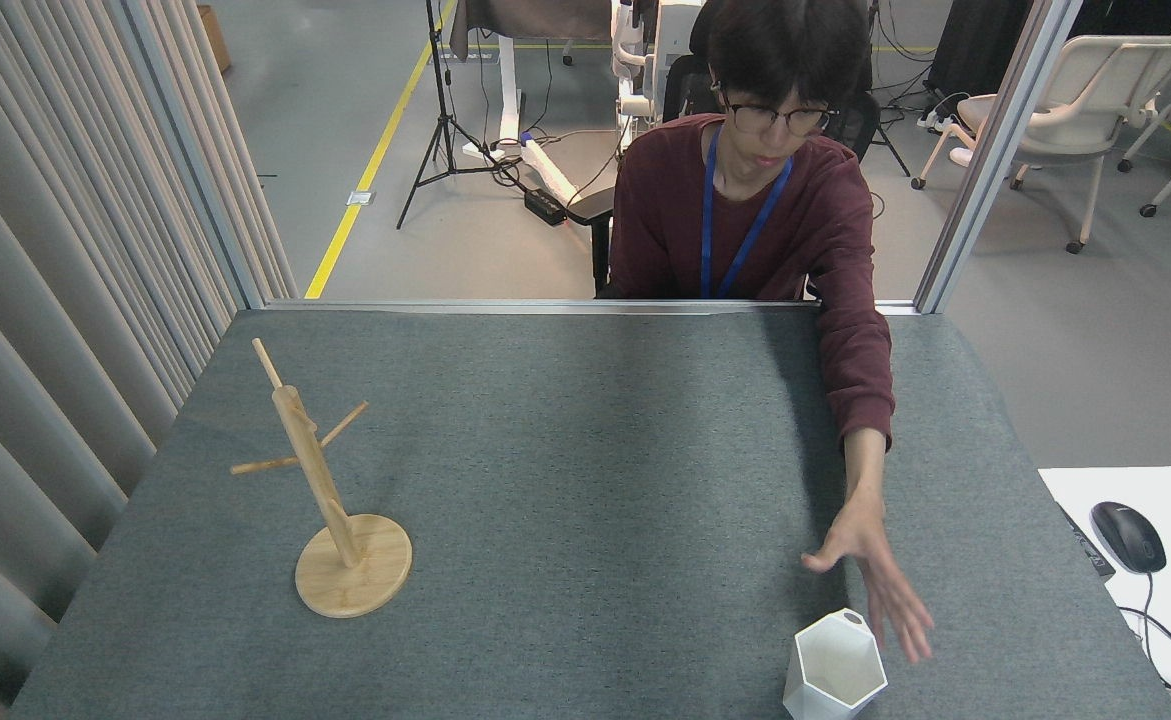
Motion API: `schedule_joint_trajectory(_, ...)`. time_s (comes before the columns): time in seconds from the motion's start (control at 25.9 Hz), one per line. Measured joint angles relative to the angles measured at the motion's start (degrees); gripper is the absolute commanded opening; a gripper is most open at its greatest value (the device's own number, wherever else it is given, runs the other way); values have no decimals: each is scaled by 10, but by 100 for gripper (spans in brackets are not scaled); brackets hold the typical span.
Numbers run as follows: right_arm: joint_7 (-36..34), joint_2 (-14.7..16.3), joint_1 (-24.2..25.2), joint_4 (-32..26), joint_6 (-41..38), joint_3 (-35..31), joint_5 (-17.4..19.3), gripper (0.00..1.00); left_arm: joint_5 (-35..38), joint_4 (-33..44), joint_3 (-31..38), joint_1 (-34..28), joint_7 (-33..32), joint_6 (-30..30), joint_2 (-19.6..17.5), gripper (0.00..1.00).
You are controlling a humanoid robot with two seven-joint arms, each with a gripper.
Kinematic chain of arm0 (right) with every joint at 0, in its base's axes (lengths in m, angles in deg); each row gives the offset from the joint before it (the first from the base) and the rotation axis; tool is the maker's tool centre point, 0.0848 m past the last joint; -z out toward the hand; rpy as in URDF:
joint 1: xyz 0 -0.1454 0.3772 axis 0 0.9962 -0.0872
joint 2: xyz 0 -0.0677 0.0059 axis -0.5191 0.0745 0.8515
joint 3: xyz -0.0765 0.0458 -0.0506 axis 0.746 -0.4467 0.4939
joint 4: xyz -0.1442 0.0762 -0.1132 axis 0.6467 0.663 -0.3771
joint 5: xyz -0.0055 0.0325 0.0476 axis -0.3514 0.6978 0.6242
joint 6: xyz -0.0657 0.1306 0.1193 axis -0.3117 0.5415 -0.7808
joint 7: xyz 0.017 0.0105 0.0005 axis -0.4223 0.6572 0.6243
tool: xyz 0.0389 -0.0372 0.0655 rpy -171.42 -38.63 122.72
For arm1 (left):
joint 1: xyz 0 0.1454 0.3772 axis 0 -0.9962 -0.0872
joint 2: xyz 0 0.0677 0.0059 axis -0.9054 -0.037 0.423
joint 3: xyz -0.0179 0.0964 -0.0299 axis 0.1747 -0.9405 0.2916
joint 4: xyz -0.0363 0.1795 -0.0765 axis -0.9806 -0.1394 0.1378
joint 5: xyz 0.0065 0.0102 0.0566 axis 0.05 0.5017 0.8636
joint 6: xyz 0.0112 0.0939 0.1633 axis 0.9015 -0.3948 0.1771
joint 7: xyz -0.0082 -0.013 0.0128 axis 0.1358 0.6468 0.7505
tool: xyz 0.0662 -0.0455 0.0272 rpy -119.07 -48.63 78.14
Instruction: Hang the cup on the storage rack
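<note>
Cup (834, 667) stands upright at the near right of the grey worktop (585, 450), mouth open to the camera, handle side at its far edge. A person's hand (870, 570) hovers just beside its rim, fingers spread; contact cannot be told. Storage rack (330, 490) stands well apart at the left, post leaning slightly in view, thin pegs angled upward, none carrying anything. Neither arm is in view, so the state of the jaws cannot be read. Judgement: cup looks rigid, light, matte and breakable; flat facets suit a wall pinch opposite the handle, leaving the hole free for a peg.
</note>
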Motion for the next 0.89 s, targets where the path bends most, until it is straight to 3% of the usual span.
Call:
schedule_joint_trajectory(0.39, -2, -2, -8, 10, 1, -4, 0, 99, 0, -1, 0, 2, 0, 0, 1, 99)
schedule_joint_trajectory(0.89, 6, -6, -71, 72, 10, -4, -3, 99, -1, -3, 8, 4, 1, 0, 1, 99)
